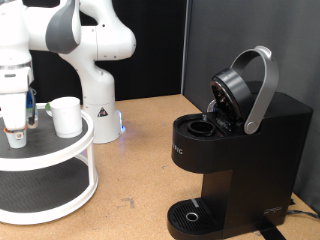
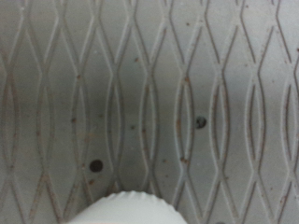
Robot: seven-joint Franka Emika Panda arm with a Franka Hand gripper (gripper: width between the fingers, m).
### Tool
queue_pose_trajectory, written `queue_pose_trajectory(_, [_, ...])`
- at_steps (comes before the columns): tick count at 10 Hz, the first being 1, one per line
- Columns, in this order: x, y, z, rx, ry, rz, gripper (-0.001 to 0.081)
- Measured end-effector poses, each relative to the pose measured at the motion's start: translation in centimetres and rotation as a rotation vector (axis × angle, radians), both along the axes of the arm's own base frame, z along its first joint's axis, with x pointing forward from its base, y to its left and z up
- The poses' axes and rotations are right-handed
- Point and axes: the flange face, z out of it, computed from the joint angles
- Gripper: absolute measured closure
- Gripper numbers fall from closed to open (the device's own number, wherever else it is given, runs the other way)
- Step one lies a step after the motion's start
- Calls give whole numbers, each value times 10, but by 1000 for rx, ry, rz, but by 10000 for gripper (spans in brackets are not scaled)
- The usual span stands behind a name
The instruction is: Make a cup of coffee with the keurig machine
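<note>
The keurig machine (image 1: 240, 150) stands at the exterior view's right, black, with its grey arched lid handle (image 1: 262, 85) raised and the pod chamber (image 1: 200, 128) open. The small white cup (image 1: 66, 116) stands on the top shelf of a white round two-tier stand (image 1: 50, 160) at the left. My gripper (image 1: 14, 122) points down over that shelf, left of the cup, holding a small white pod (image 1: 15, 137). Its fingers are not distinct. The wrist view shows the shelf's ribbed grey surface (image 2: 149, 93) and a white rounded object (image 2: 126, 207) at the frame's edge.
The white robot base (image 1: 98, 100) stands behind the stand. The machine's round drip tray (image 1: 190, 215) is at the bottom. Brown table top (image 1: 140, 150) lies between stand and machine. A dark curtain hangs behind.
</note>
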Motion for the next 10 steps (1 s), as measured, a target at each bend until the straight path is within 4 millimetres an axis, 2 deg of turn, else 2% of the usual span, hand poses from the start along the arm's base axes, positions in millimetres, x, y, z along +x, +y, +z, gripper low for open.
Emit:
queue_pose_trajectory(1, [0, 0, -1, -1, 1, 0, 256])
queue_pose_trajectory(2, [1, -1, -1, -4, -2, -1, 256])
queue_pose_trajectory(3, [1, -1, -1, -4, -3, -2, 359])
queue_pose_trajectory(7, [3, -5, 8, 7, 5, -19, 359])
queue_pose_trajectory(10, [5, -12, 43, 18, -9, -29, 374])
